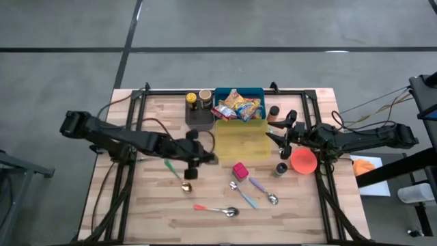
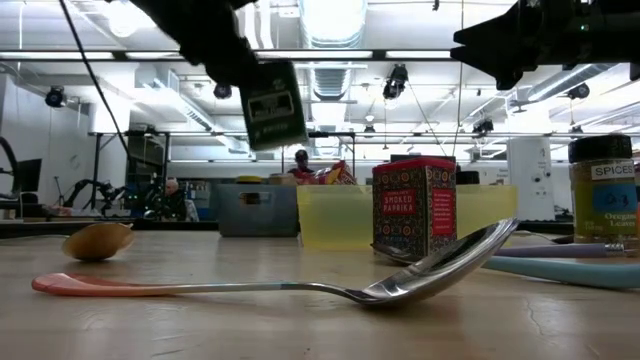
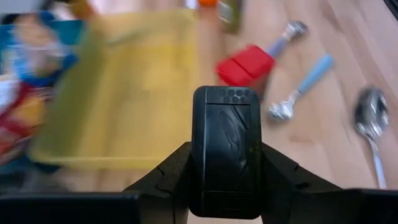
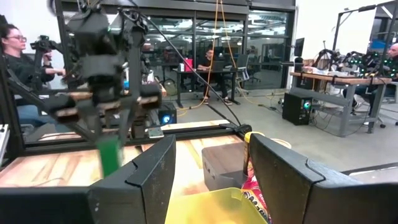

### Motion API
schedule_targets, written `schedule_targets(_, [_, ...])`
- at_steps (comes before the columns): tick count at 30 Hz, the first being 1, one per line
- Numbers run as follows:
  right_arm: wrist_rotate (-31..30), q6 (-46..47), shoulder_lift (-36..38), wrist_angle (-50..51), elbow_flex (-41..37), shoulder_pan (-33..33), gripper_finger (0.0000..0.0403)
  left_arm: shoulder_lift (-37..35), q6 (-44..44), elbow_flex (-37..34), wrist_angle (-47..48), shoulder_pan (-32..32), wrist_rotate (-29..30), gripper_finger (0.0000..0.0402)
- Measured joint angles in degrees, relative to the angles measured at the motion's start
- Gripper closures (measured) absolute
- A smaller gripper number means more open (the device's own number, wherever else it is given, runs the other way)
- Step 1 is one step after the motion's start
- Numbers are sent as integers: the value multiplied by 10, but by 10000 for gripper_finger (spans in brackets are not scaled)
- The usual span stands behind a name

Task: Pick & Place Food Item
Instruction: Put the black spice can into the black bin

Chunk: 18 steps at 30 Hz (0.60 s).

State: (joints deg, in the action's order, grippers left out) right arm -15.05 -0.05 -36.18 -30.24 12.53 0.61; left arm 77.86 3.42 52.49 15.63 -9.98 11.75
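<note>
A small dark tin with shaker holes in its far end hangs in the air above the table, at the near left corner of the yellow bin. My left gripper is shut on it. The low view shows the tin high above the table top, tilted. My right gripper waits open at the yellow bin's right side, raised and pointing level, with nothing between its fingers. My left gripper pinches the tin by its two long sides, one finger on each. The fingers come from the table's left, slanting down, and lie along the tin, whose holed end points away from the wrist. The tin is lifted clear and tilted.
A blue bin of snack packets and a grey bin with jars stand behind the yellow bin. A red tin, several spoons, a small jar and an orange bowl lie toward the near side.
</note>
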Motion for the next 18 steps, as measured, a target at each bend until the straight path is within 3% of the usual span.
schedule_targets(10, [0, 0, 0, 0, 0, 0, 199, -66, 82, 0, 30, 76, 113, 269])
schedule_targets(18, [0, 0, 0, 0, 0, 0, 199, -69, 181, 0, 83, 190, 126, 269])
